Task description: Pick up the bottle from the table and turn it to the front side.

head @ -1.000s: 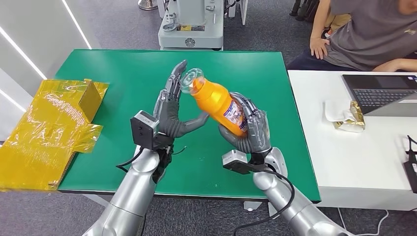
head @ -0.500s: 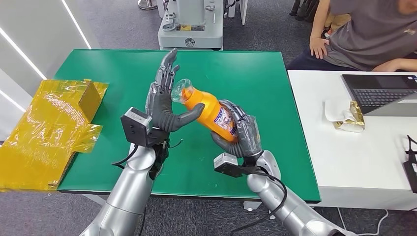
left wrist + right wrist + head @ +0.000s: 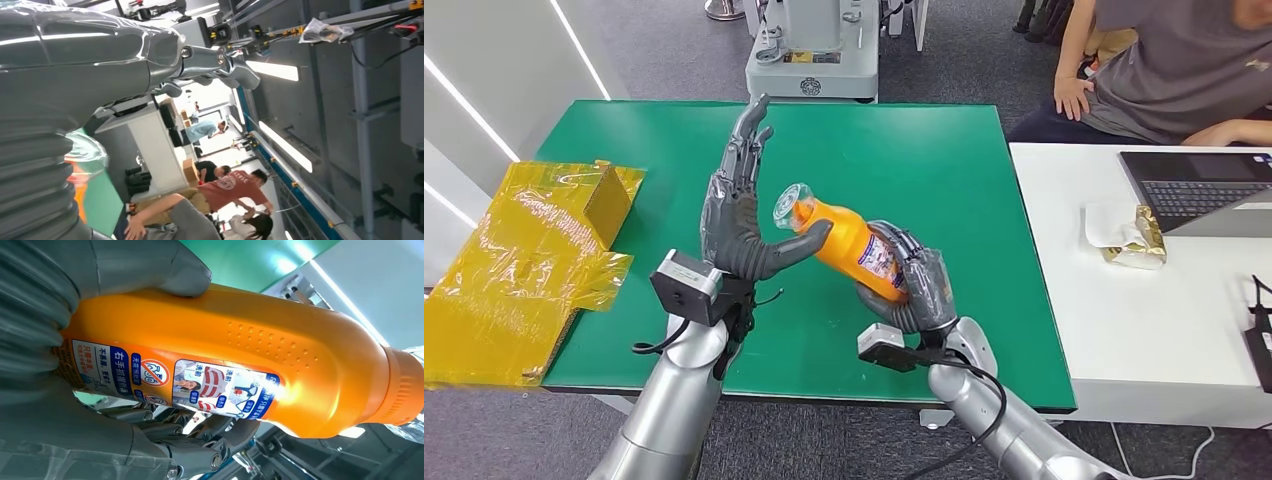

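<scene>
Above green counter (image 3: 944, 160): bottle (image 3: 849, 243) lowered, tilted flatter in right hand (image 3: 914, 285) fingers; left hand (image 3: 739, 225) wide, thumb now above bottle; hands drawing apart.

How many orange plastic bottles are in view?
1. The orange plastic bottle is held above the green table by the right hand, its clear cap beside the left hand.

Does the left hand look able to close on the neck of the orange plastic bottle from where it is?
Probably yes: the left hand is open beside the orange plastic bottle, thumb over it, nothing between them; the right hand holds the base.
</scene>
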Tool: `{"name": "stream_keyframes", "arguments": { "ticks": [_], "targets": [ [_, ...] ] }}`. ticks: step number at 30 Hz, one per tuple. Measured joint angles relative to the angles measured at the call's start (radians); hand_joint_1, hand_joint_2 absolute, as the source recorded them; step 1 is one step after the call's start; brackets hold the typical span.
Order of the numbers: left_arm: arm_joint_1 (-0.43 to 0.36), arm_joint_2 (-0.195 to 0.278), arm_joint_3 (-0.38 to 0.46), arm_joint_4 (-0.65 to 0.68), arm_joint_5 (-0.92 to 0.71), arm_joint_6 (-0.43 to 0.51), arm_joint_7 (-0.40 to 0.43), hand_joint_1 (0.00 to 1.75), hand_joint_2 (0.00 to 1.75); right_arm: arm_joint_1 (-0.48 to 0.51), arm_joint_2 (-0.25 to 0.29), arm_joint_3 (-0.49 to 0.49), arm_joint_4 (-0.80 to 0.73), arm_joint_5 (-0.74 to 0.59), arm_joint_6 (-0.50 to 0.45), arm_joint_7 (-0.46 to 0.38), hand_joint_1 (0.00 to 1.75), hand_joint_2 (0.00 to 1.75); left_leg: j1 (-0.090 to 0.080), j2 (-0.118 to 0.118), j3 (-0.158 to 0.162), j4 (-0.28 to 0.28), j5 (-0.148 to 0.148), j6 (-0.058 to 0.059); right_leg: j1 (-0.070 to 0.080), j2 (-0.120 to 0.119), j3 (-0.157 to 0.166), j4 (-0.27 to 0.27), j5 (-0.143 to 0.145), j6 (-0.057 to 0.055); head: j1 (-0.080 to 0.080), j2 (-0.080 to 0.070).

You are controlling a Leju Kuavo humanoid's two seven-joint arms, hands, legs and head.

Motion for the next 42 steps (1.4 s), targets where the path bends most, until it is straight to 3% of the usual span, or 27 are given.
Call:
{"name": "stream_keyframes", "arguments": {
  "ticks": [9,19,25,42],
  "targets": [
    [0.0,0.015,0.012,0.023,0.005,0.125,-0.015,0.0,1.75,0.003,0.011,-0.064,-0.105,0.053,0.0,0.0,1.75,1.75,0.0,0.0,0.0,0.0,0.0,0.0,0.0,0.0,0.0,0.0,0.0,0.0,0.0,0.0],
    [-0.002,0.029,0.103,0.079,0.047,0.271,-0.052,0.0,1.75,0.04,0.014,-0.099,-0.202,0.069,0.0,0.001,1.75,1.75,0.0,0.0,0.0,0.0,0.0,0.0,0.0,0.0,0.0,0.0,0.0,0.0,0.0,0.0],
    [-0.004,0.037,0.134,0.107,0.077,0.231,-0.055,0.0,1.75,0.054,0.014,-0.102,-0.224,0.064,0.0,0.001,1.75,1.75,0.0,0.0,0.0,0.0,0.0,0.0,0.0,0.0,0.0,0.0,0.0,0.0,0.0,0.0],
    [-0.021,0.026,0.115,0.142,0.057,0.096,-0.04,0.0,1.75,0.05,0.014,-0.052,-0.145,-0.036,0.0,0.001,1.75,1.75,0.0,0.0,0.0,0.0,0.0,0.0,0.0,0.0,0.0,0.0,0.0,0.0,0.0,0.0]
  ]
}}
